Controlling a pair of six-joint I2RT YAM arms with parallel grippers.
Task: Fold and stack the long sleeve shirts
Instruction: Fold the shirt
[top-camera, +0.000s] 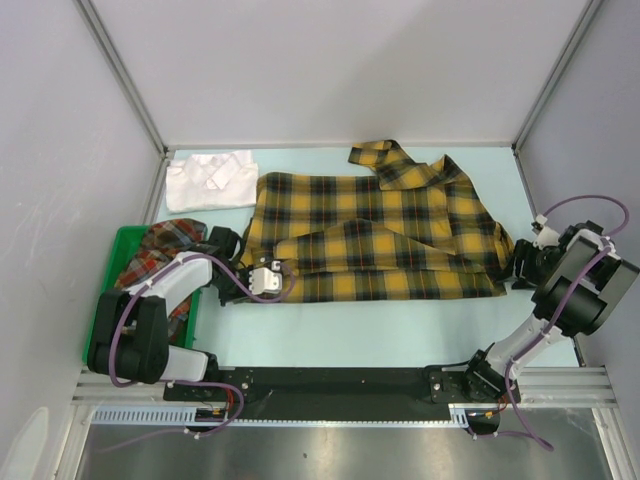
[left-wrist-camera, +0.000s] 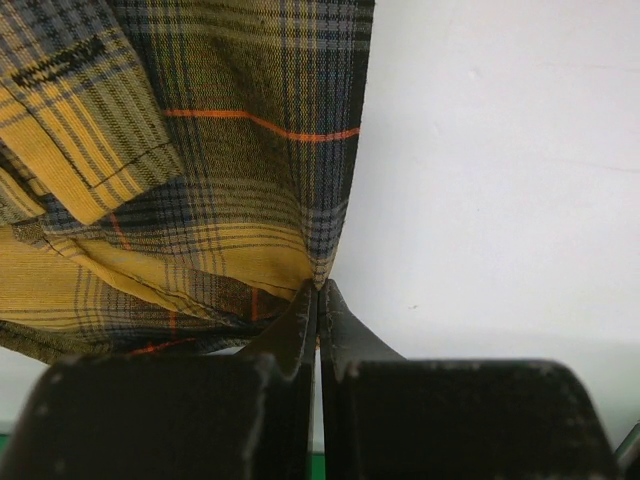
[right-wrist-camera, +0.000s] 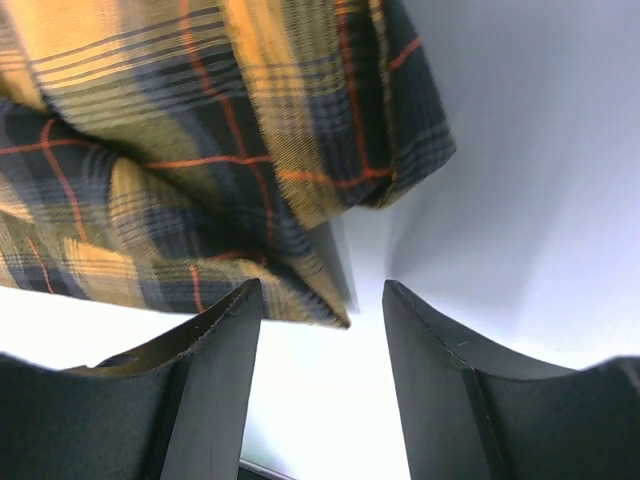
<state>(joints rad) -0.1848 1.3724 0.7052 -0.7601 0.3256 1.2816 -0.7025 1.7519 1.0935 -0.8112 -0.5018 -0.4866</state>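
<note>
Nearest, the left claw (left-wrist-camera: 318, 292) is pressed tight on a corner of the yellow-and-black plaid shirt (top-camera: 380, 235). The thin woven cloth gathers into soft pleats where the black fingers meet. I judge that it holds this hem so a fold can be carried across. The right claw (right-wrist-camera: 322, 300) stands spread at the shirt's opposite edge. A limp corner of hem hangs between its fingers, unpinched, so that side is free.

The shirt lies mostly flat across the middle of the smooth pale-blue worktop (top-camera: 350, 340), one sleeve laid slantwise over the body and the other bent at the far side. To the left, a green bin (top-camera: 103, 295) holds a crumpled red-orange plaid shirt (top-camera: 160, 250), probably waiting its turn. Farthest, at the back left, a white shirt (top-camera: 210, 180) sits folded into a tidy rectangle, likely the base of the stack.
</note>
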